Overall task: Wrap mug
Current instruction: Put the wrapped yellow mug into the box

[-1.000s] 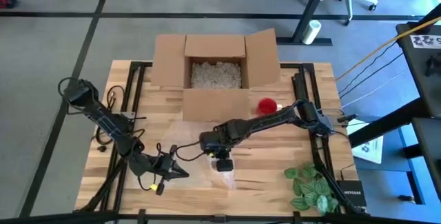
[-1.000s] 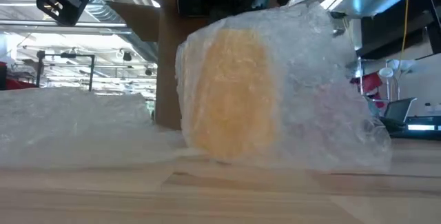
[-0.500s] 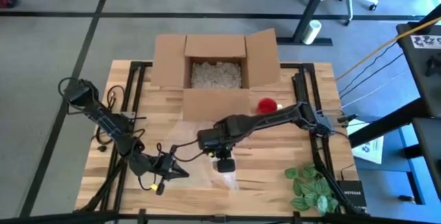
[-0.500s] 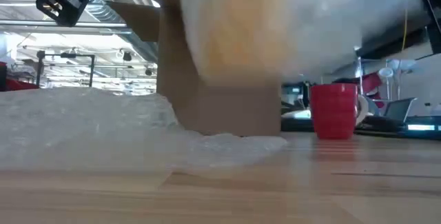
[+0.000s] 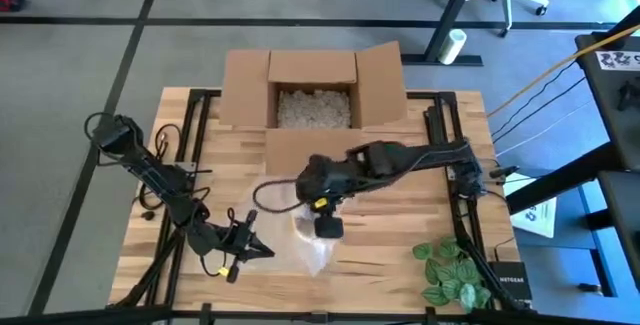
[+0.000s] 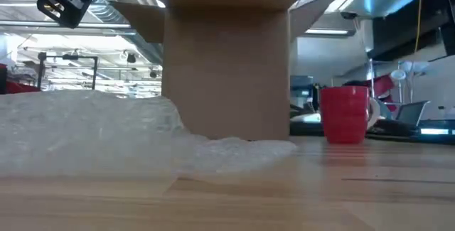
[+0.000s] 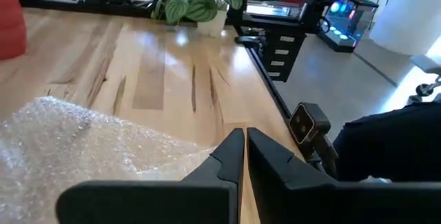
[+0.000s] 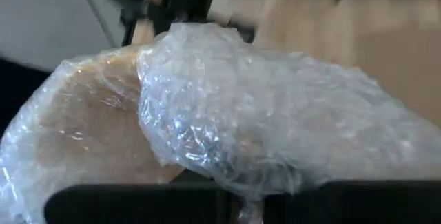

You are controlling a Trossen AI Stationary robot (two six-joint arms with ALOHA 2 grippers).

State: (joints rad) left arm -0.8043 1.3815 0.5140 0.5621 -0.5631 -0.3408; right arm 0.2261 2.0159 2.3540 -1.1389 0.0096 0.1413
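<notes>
My right jaws [image 5: 318,227] have lifted the bubble-wrapped item [image 8: 207,120] clear off the counter [image 5: 400,255] toward the cardboard box [image 5: 313,95] — clamped on its wrap — while my left jaws [image 7: 242,156] rest pressed shut and empty beside the bubble wrap sheet [image 6: 92,128].

bubble wrap [image 8: 269,124] hides the right gripper's grip; red mug [image 7: 9,21] cut off.

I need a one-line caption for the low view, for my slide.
Bubble wrap lies before a cardboard box; a red mug stands unwrapped beside it.
</notes>
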